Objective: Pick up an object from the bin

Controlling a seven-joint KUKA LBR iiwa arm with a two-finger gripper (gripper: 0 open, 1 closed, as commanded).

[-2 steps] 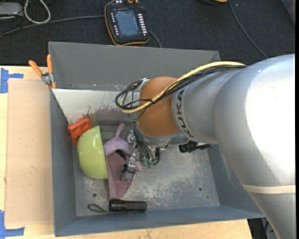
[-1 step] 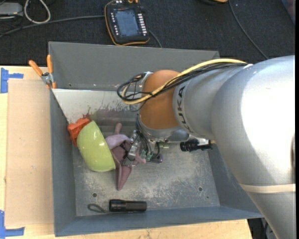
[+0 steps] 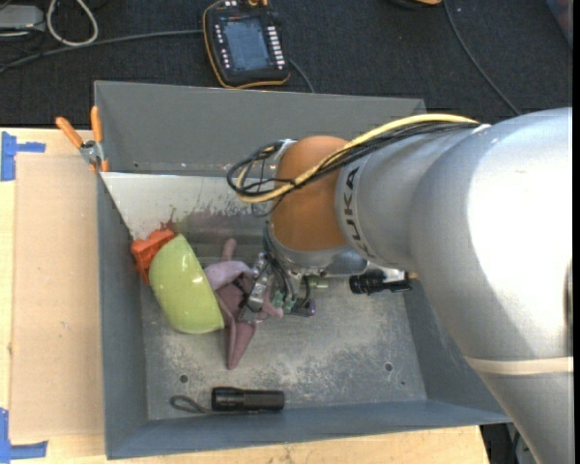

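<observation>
Hovering mid-way across the bin (image 3: pixel 348 356) with claw (image 3: pixel 271 298) above mauve floppy thing (image 3: pixel 237 334), lying slightly left beside green bowl (image 3: pixel 186 283), long axis near-to-far; cannot tell whether spread or pinching.

An orange-rimmed pendant (image 3: pixel 246 42) lies on dark floor (image 3: pixel 367 37) near a looped cable (image 3: pixel 72 19).

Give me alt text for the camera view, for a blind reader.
The robot arm's gripper is low in a grey bin over a limp mauve thing beside a lime-green bowl. A black torch lies by the near wall.
</observation>
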